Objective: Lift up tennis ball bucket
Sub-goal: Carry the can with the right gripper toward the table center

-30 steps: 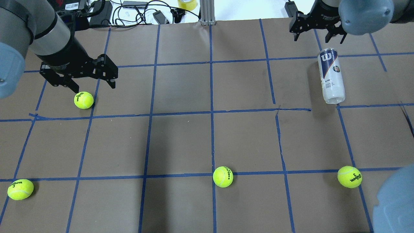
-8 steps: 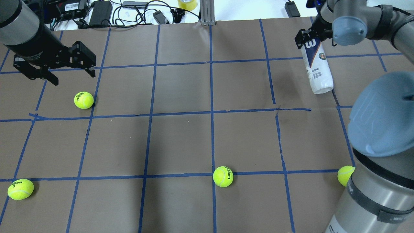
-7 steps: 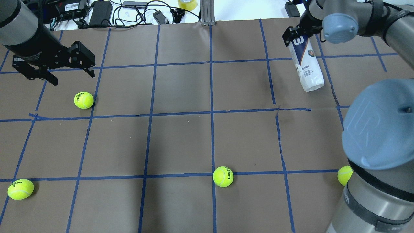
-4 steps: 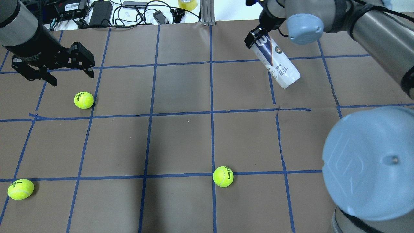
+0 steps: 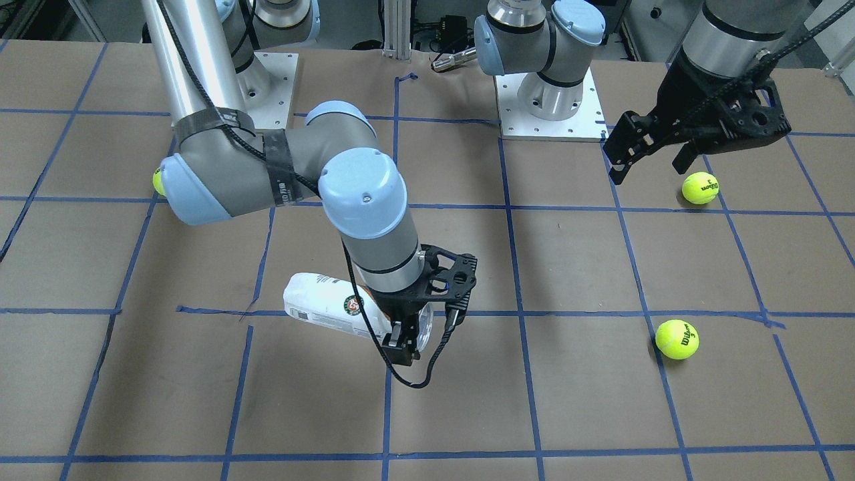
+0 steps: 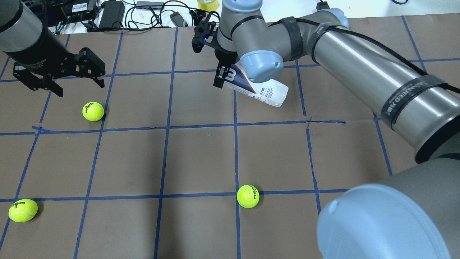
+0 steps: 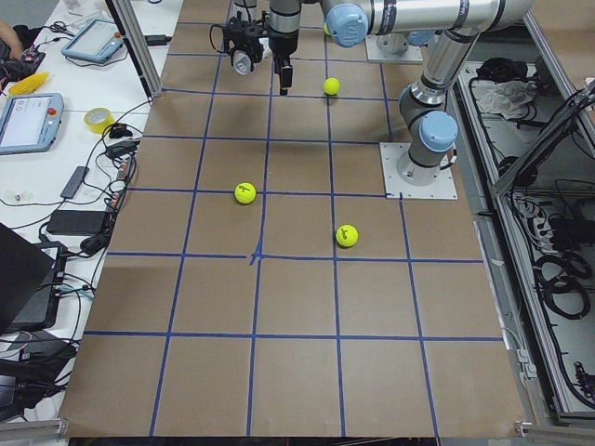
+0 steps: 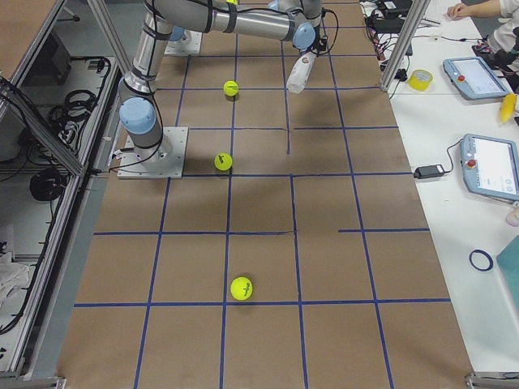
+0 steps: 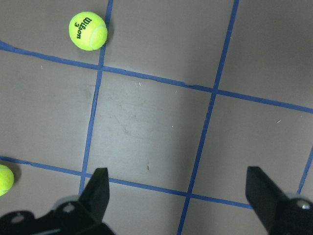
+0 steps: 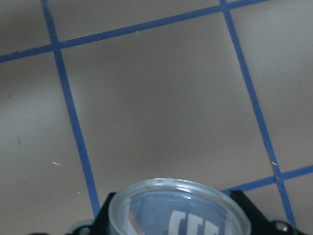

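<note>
Tennis ball bucket [image 6: 267, 92]: pinched at its clear rim end by the right gripper [image 5: 424, 331], held tilted above the brown table [image 6: 201, 158], closed end slanting down and away from the fingers. Left gripper [image 6: 79, 86]: spread wide, holding nothing, hovering high above the table.

The table [image 6: 201, 158] is covered in brown paper crossed by a grid of blue tape lines [image 6: 197, 126]. Along its far edge runs a white bench [image 8: 430, 235] strewn with black cables [image 6: 151, 14], a roll of yellow tape [image 6: 207, 4] and two tablet-like pendants [image 8: 493, 166]. An aluminium post [image 6: 228, 14] stands at the middle of that edge.
</note>
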Robot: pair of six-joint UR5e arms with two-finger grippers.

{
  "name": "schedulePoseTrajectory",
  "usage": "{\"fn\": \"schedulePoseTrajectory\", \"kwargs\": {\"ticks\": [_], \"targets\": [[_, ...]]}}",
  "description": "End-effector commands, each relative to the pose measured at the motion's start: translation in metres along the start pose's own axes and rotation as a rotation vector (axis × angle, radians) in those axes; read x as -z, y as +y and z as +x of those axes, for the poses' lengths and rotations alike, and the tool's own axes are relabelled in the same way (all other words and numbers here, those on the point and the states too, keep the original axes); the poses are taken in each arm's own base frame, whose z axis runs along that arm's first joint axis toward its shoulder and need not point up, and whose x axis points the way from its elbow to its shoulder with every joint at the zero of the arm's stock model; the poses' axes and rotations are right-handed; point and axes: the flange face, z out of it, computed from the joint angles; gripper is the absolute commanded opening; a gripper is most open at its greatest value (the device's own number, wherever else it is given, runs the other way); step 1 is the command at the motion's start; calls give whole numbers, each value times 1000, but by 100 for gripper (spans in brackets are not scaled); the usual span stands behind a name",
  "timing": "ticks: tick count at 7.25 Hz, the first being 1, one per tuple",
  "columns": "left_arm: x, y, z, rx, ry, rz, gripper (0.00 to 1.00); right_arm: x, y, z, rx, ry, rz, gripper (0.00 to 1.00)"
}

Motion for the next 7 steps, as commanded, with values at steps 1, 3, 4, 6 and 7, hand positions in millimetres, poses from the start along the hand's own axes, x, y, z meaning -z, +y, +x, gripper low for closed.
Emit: {"fn": "schedulePoseTrajectory", "kwargs": {"ticks": [1, 3, 4, 6, 7], "targets": [[-1, 0, 0, 0, 5, -1, 100, -36, -17, -38, 176, -10, -10, 43], [-1, 0, 0, 0, 3, -1, 100, -50, -29, -50, 249, 18, 27, 54], [-2, 0, 0, 0, 2, -6, 100, -60, -33, -58, 259, 2, 21, 55], [-3, 0, 0, 0, 2, -7, 100, -75, -38, -68, 253, -17, 15, 74], [-3, 0, 0, 0, 0, -7, 100, -91, -38, -70, 264, -31, 9, 96]]}}
